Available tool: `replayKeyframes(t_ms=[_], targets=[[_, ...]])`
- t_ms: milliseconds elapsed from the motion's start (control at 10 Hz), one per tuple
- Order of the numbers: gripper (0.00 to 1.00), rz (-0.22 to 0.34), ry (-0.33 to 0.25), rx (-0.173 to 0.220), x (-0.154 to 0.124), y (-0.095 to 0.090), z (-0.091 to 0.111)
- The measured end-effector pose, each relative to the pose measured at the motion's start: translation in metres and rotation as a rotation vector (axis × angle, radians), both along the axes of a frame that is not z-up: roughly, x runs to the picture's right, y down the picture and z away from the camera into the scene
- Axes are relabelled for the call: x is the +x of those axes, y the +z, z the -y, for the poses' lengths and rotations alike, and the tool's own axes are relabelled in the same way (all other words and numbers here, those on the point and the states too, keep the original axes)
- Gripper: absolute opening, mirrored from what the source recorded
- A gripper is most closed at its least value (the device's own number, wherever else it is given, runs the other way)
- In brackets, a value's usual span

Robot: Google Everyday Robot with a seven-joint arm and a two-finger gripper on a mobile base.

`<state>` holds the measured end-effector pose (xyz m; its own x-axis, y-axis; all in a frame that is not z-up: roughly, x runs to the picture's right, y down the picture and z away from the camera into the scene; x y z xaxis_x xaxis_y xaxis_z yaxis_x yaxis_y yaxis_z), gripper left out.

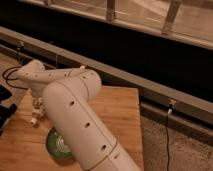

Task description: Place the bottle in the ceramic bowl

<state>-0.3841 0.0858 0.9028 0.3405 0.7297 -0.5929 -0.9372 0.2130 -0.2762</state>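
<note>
- Wooden table (120,107) against a dark wall; the white arm (75,112) fills the foreground.
- Gripper (38,103) sits at the table's 9 o'clock edge. Grip state: cannot tell, the wrist hides it.
- Bottle (34,117) is right at the gripper, near 11 o'clock from the ceramic bowl (53,145) and outside its rim.
- Long axis looks steep, low end pointing about 7 o'clock. Cap end unclear.
- Risks: a poor grip here leaves it on wood; a steep drop onto the shallow bowl could clip the rim or tip out.
</note>
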Motion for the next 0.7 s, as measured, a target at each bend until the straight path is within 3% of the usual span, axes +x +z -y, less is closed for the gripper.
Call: replayKeyframes(t_ms=[300,400,700], targets=[[0.65,-0.025,-0.027,-0.053,-0.005,0.017,-0.015],[0.6,-0.023,-0.031,-0.059,-0.007,0.018,-0.018],[0.3,-0.007,-0.009,-0.044,-0.002,0.012,-0.014]])
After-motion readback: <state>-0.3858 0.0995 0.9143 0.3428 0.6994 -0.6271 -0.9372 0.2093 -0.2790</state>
